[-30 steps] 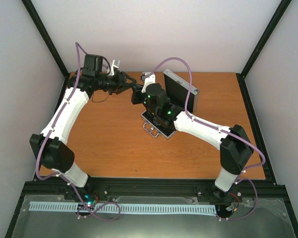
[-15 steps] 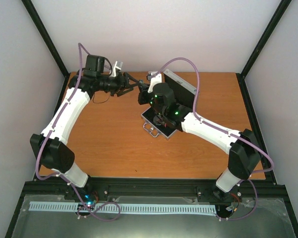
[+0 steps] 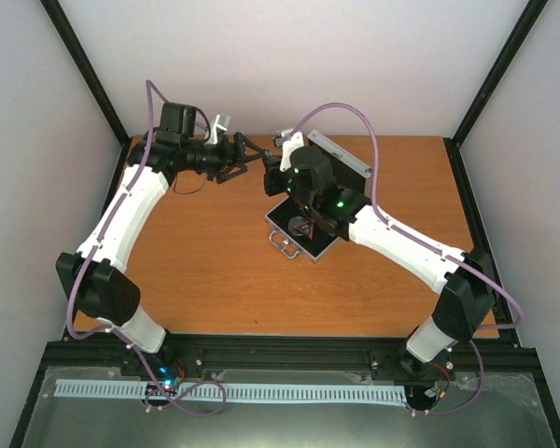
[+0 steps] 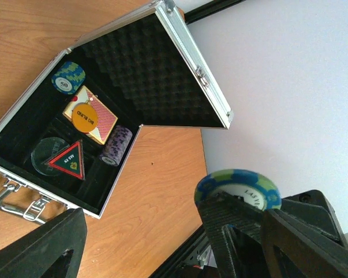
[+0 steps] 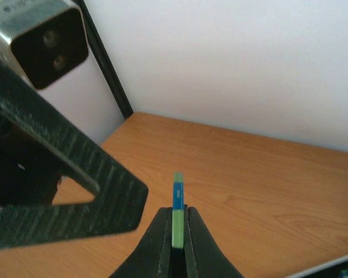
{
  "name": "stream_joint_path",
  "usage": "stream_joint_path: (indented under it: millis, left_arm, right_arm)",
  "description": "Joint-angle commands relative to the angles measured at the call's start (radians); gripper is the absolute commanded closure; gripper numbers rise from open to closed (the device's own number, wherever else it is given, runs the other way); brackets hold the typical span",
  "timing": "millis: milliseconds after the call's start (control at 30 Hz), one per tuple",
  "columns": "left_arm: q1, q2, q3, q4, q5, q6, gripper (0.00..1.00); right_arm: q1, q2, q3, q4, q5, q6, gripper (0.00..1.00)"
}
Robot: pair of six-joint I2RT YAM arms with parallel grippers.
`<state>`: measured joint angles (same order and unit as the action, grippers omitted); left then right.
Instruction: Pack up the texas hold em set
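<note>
The left arm (image 3: 121, 215) and right arm (image 3: 401, 245) wore white shells, black joints and looping purple cables (image 3: 341, 105); green lights (image 3: 337, 200) glowed on the right wrist.

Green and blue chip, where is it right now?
In the right wrist view, the chip stands on edge, pinched in the right gripper, above the table beside the open case.

An orange-brown wooden tabletop (image 3: 215, 271) fills the centre of the overhead view, boxed in by plain white walls (image 3: 289, 56), black metal frame struts (image 3: 84, 70) slanting in the upper corners, and a white slotted strip (image 3: 261, 392) along the bottom, in soft, even light.
</note>
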<state>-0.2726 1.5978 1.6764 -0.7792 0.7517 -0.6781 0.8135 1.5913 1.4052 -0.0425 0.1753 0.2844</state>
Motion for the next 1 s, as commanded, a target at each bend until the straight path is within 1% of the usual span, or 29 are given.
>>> stream_joint_path:
  millis: [0, 133, 267, 333, 500, 600, 733, 967]
  left_arm:
    - [0.025, -0.030, 0.020, 0.008, -0.014, -0.001, 0.15]
    - [0.086, -0.042, 0.013, 0.017, -0.009, 0.001, 0.13]
    - [0.149, -0.048, -0.039, 0.005, -0.010, 0.040, 0.13]
    - [0.172, -0.052, -0.086, 0.004, -0.012, 0.064, 0.13]
    - [0.176, -0.062, -0.138, -0.010, -0.021, 0.121, 0.13]
    - [0.176, -0.055, -0.146, -0.017, -0.028, 0.149, 0.13]
    - [0.176, -0.037, -0.152, -0.019, -0.007, 0.162, 0.13]
    - [0.176, -0.021, -0.168, -0.009, 0.003, 0.172, 0.13]
  right_arm:
    - [0.000, -0.048, 0.023, -0.181, -0.004, -0.061, 0.97]
    - [-0.004, -0.078, -0.013, -0.283, 0.015, -0.075, 0.97]
    - [-0.015, -0.043, 0.007, -0.375, 0.024, -0.113, 0.97]
    - [-0.029, 0.008, 0.034, -0.412, 0.019, -0.138, 0.97]
    - [-0.087, 0.129, 0.115, -0.472, -0.026, -0.177, 0.97]
    - [-0.113, 0.212, 0.188, -0.513, -0.033, -0.205, 0.97]
    - [-0.126, 0.350, 0.332, -0.619, -0.029, -0.260, 0.97]
    - [-0.165, 0.474, 0.418, -0.678, -0.034, -0.331, 0.97]
